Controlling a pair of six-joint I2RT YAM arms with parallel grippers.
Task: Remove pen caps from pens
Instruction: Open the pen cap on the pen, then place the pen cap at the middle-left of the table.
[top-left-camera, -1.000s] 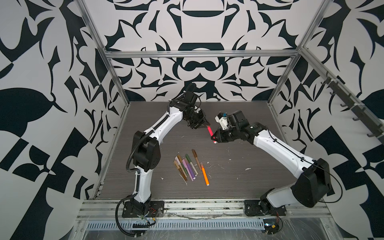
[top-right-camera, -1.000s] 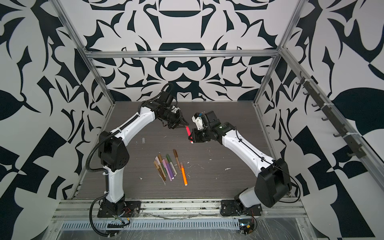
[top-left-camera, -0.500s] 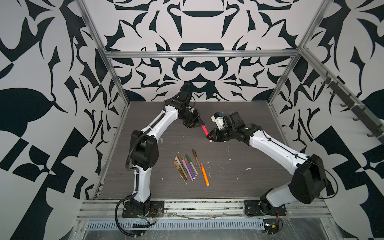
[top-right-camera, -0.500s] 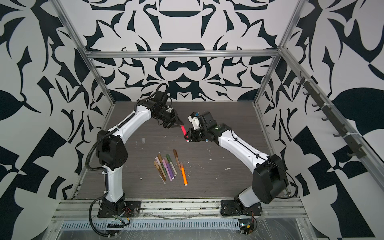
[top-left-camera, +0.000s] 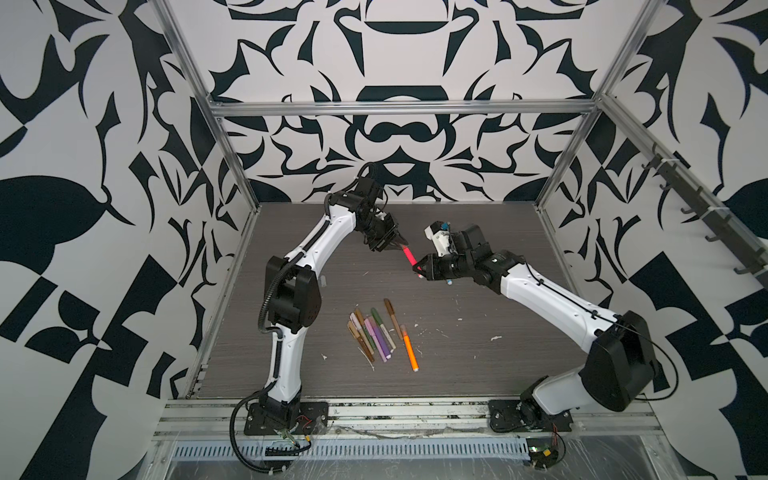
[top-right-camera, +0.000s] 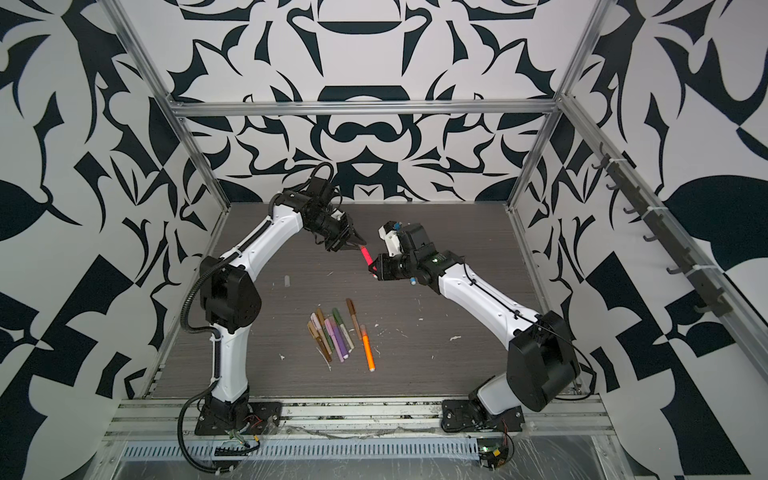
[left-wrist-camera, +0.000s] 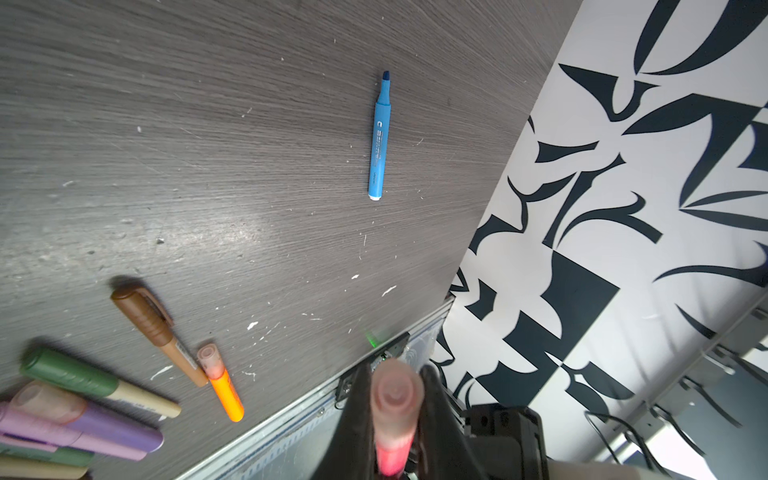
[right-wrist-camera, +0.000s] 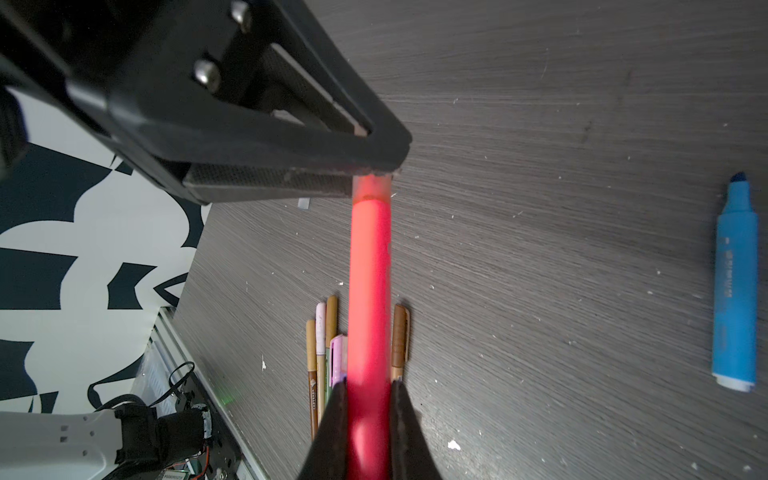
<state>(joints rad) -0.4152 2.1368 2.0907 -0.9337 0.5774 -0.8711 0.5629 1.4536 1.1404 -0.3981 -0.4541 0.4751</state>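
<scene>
left gripper (top-left-camera: 399, 244): clenched on the pale cap (left-wrist-camera: 397, 399) of the red-pink pen (top-left-camera: 409, 256)
right gripper (top-left-camera: 419, 269): clamped on the barrel's far end
pen location: in the air between both arms, over the table (top-left-camera: 457, 332)
change: the pair has drifted slightly toward the left arm
cap: looks still seated, seam blurry
meaning: pull not finished
rest: blue pen (left-wrist-camera: 379, 141) lies uncapped, capped pens (top-left-camera: 376, 332) wait in a pile

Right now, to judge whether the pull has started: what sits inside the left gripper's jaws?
The pale pink cap of the red-pink pen, pinched by the left gripper and still seated; the right gripper clamps the pen itself. Its tip is hidden under the cap.
</scene>
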